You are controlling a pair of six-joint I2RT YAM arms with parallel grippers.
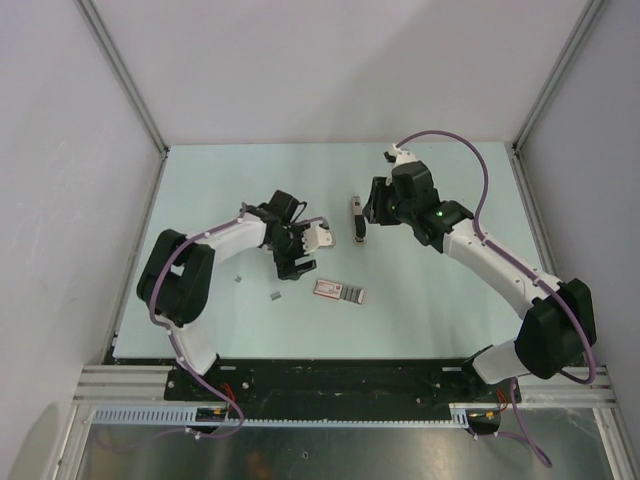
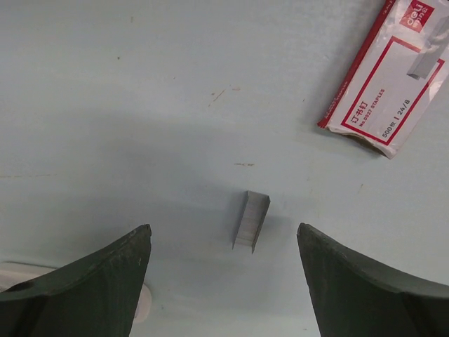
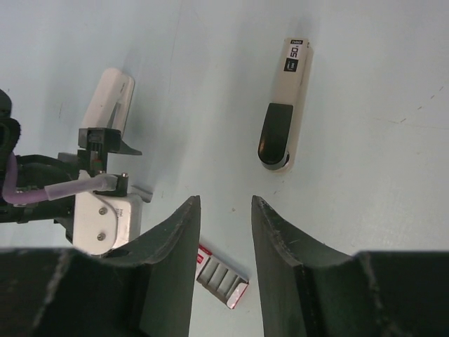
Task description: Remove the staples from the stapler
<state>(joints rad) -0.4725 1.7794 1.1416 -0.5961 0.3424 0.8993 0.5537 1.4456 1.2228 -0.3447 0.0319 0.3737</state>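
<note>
Left gripper (image 2: 223, 236) hovering wide open over staples (image 2: 251, 221), gripping nothing; right gripper (image 3: 224, 205) hanging narrowly parted, empty, near stapler (image 3: 293, 91).

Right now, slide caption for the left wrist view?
Open left end effector above a loose staple strip on the table, staple box at top right.

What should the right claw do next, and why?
Probably move forward and down over the stapler. The right gripper is open and empty, and the stapler lies flat just ahead of it, untouched. One staple strip already lies on the table below the open left gripper.
</note>
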